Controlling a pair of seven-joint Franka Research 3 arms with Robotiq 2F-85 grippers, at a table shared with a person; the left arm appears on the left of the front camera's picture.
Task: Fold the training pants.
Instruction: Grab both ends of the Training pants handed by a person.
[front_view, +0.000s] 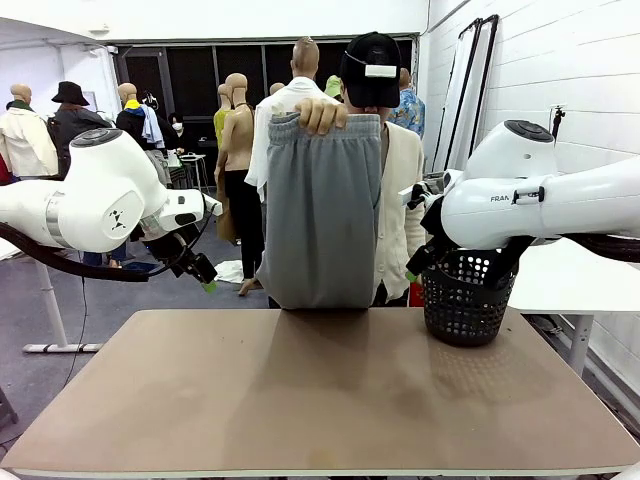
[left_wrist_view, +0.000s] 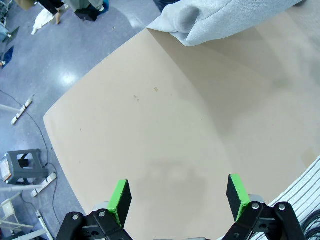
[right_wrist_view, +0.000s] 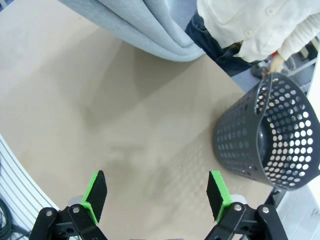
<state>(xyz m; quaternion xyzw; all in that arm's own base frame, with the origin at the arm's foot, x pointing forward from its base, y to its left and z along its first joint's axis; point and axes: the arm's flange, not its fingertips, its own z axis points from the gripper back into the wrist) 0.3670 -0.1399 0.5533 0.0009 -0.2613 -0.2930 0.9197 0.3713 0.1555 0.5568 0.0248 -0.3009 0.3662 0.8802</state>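
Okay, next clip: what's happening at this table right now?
A person at the far side holds the grey training pants up by the waistband with a hand, their doubled-over lower end reaching the table. The left gripper and right gripper both hang open above the table, holding nothing. A black basket stands on its right side.

It was a robotics lab: white robot arms (front_view: 90, 195) flanked a tan table (front_view: 320, 400), and a white table (front_view: 560, 280) stood beside a painted brick wall (front_view: 590, 70) on a grey floor (left_wrist_view: 75, 60).
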